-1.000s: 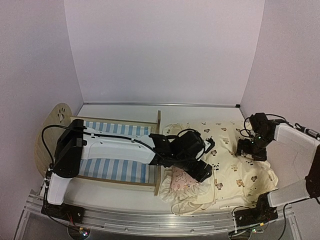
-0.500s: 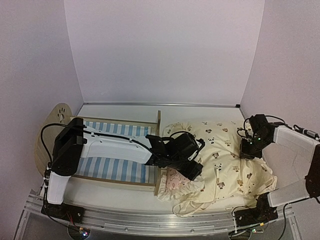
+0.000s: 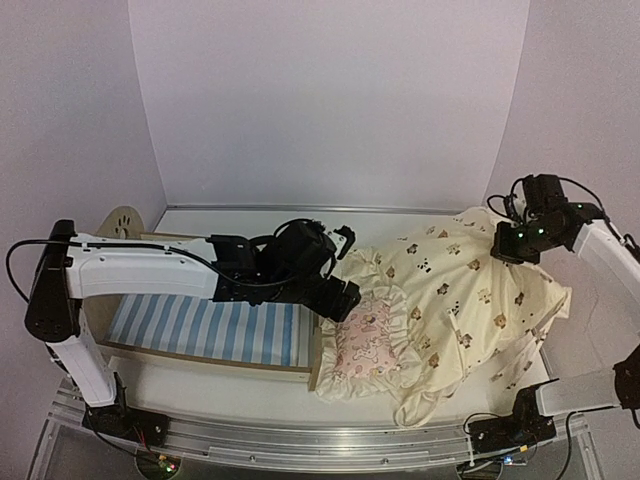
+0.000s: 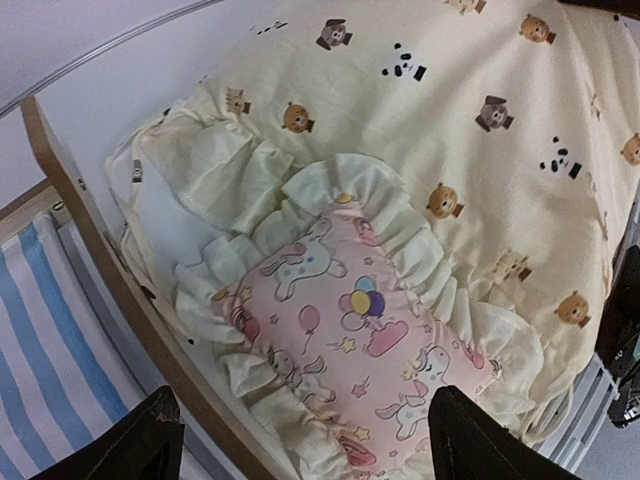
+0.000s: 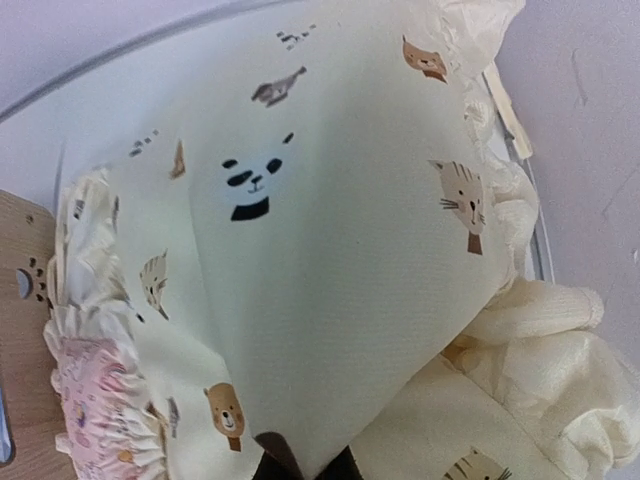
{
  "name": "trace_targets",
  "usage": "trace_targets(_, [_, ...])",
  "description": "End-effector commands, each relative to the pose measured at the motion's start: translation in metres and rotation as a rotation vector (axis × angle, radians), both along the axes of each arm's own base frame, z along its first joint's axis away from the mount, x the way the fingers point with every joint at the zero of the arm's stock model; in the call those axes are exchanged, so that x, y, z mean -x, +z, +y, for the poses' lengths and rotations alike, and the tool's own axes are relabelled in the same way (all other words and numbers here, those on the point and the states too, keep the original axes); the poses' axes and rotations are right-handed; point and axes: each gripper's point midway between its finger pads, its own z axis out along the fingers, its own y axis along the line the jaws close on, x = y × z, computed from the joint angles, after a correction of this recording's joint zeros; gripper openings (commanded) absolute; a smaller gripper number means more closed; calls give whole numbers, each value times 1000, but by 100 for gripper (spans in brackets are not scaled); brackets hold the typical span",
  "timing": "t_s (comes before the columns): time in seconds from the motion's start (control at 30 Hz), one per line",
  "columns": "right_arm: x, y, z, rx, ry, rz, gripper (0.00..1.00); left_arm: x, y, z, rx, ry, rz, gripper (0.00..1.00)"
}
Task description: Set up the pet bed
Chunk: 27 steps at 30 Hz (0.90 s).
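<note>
well, the pet bed sits on the left half of the table, with its blue-and-white striped base bare. its rounded headboard with the paw-print cutout is at the far left, and the flat footboard faces the middle of the table. nothing lies inside the frame.

the left arm stretches across the bed from left to right. the left gripper hangs above the footboard with its jaws spread wide and nothing between them. in the left wrist view the two dark fingertips stand far apart at the bottom edge, with the left gripper looking at a slant onto the small pink ruffled pillow. the wooden footboard and a strip of the striped base run along the left of that view.

the pillow rests just beside the footboard on the right, outside the bed, on top of the ruffled edge of the cream animal-print blanket.

the right gripper is raised near the right wall, pinched tight on the far right part of the blanket. the fabric hangs from it like a tent and slopes down toward the pillow and the near edge of the table. in the right wrist view the blanket fills the frame, and its cloth gathers into the closed right gripper at the bottom edge
</note>
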Motion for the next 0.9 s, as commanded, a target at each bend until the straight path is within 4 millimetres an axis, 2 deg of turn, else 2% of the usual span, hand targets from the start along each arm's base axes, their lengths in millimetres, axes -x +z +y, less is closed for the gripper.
trace_targets(0.0, [-18,76,3,17,52,-198,0,-7,17,34,-8,76,-38,86])
trace_targets(0.13, [-30,112,7,23,87,-275,0,-10,27,52,8,104,-54,88])
trace_targets(0.33, [-44,153,15,34,146,-365,0,-18,35,71,2,141,-94,89])
trace_targets(0.63, [-57,227,69,-184,380,-509,0,-27,63,80,30,120,-175,93])
trace_targets(0.77, [-48,257,101,-328,543,-559,0,-27,85,75,88,58,-214,99])
trace_targets(0.87, [-33,283,121,-445,654,-610,0,-27,108,73,132,9,-262,100])
